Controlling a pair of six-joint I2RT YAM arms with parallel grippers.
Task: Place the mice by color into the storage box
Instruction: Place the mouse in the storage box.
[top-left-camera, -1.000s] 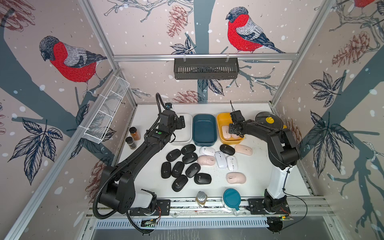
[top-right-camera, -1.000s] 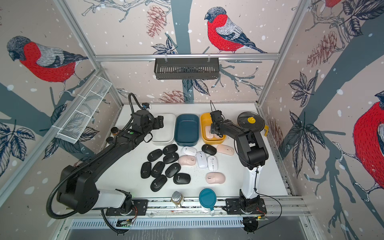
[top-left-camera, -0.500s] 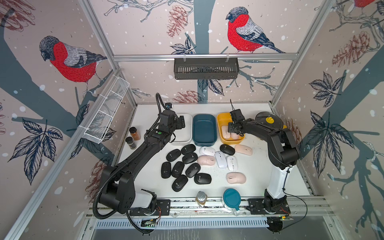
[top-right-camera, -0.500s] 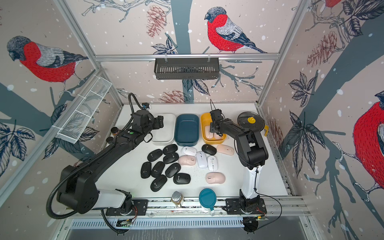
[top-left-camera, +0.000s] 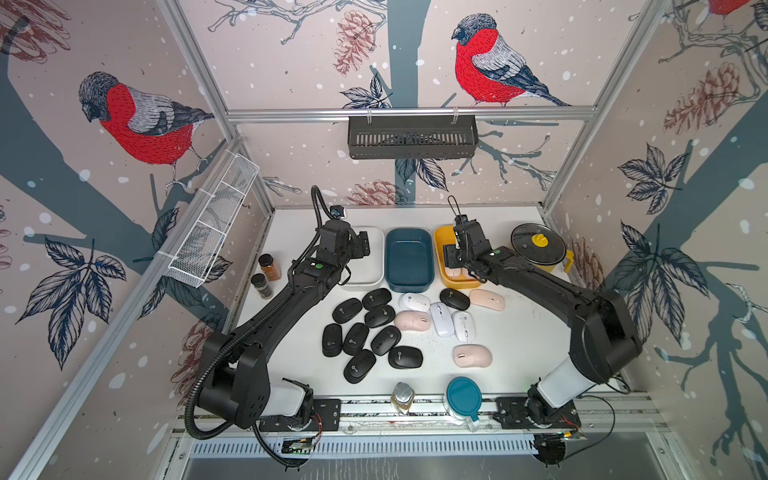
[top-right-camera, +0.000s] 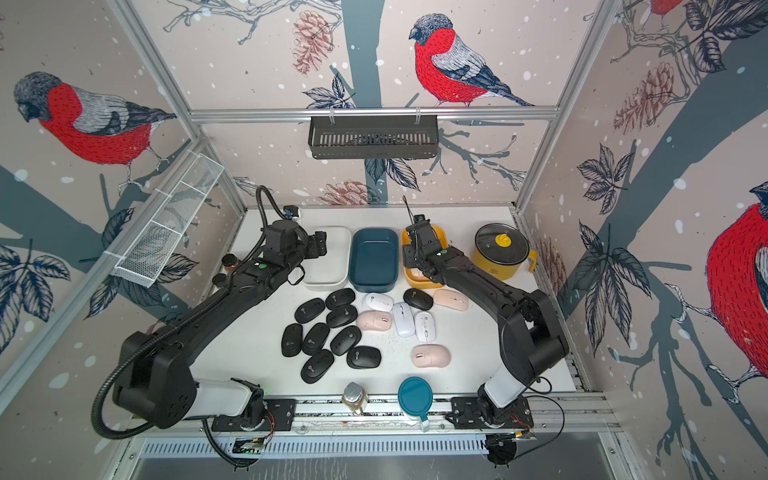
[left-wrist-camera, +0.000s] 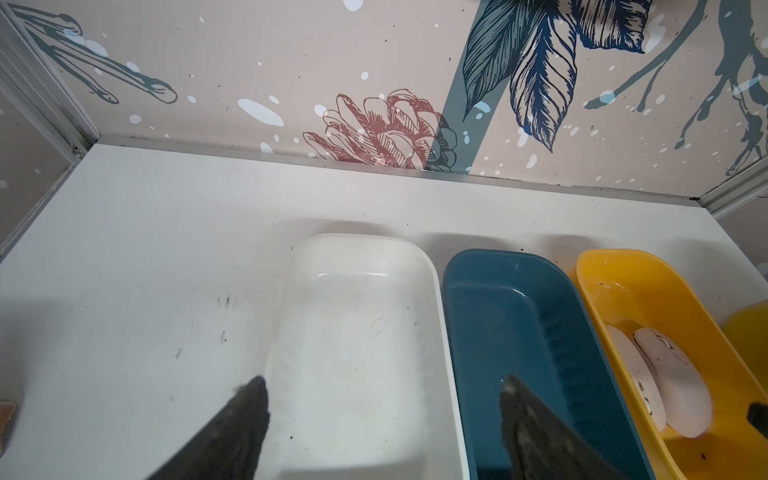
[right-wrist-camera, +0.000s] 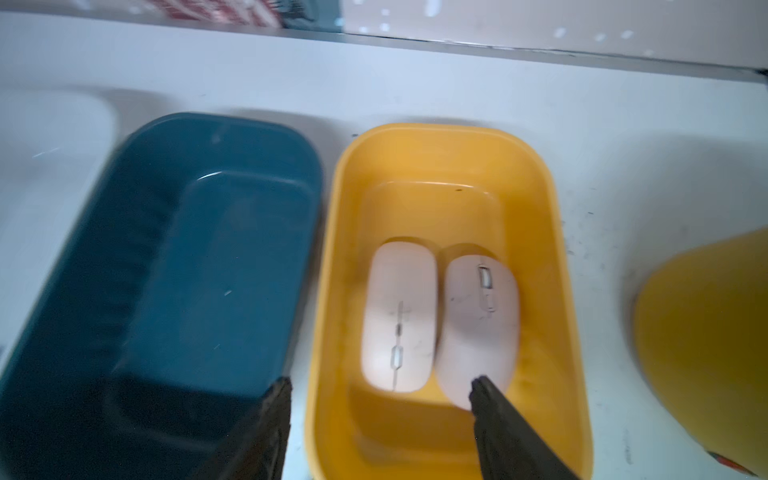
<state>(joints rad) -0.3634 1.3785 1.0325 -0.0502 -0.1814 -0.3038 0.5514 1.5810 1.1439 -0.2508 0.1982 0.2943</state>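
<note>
Several black mice, white mice and pink mice lie loose mid-table in both top views. Behind them stand a white storage box, a dark teal one and a yellow one. Two pink mice lie side by side in the yellow box. My right gripper hangs open over that box's near end, gripping nothing, with one fingertip in front of a pink mouse's end. My left gripper is open above the bare white box.
A yellow pot with a glass lid stands right of the yellow box. Two spice jars stand at the left edge. A small jar and a round teal lid sit at the front edge. A wire basket hangs on the left wall.
My right gripper's jaws have opened a little wider over the yellow box, rising from the pink mice that already lay in it. The left arm has not moved.
</note>
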